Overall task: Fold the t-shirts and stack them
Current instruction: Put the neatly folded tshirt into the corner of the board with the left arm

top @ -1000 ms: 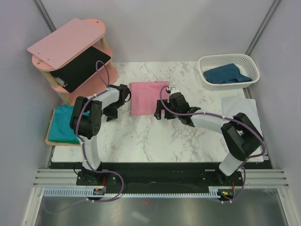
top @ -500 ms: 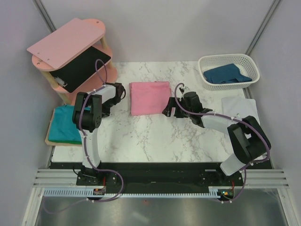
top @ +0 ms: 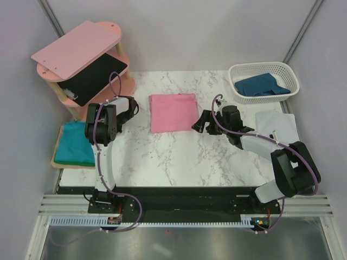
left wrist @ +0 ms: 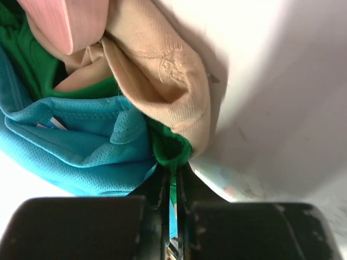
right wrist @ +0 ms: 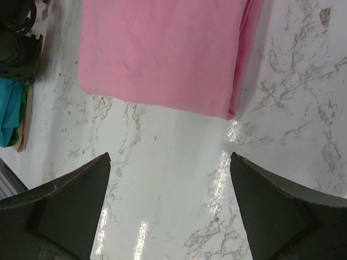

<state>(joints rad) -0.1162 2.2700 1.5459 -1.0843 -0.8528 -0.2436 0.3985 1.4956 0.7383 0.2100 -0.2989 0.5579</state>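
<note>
— Status on the pink t-shirt [top: 172,112]?
— Folded flat on the marble surface [top: 162,157]; my right jaws hang wide apart just beside it.
— Left?
— I see left jaws pinched on green cloth [left wrist: 171,150] against the teal t-shirt [left wrist: 81,146].

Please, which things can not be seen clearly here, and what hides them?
Top view: left gripper, jaws hidden under the left arm.
Right wrist view: pink shirt, cut by the top edge.
Top view: teal shirt, partly under the left arm.

Pink shelf [top: 81,50], white basket [top: 233,81]
</note>
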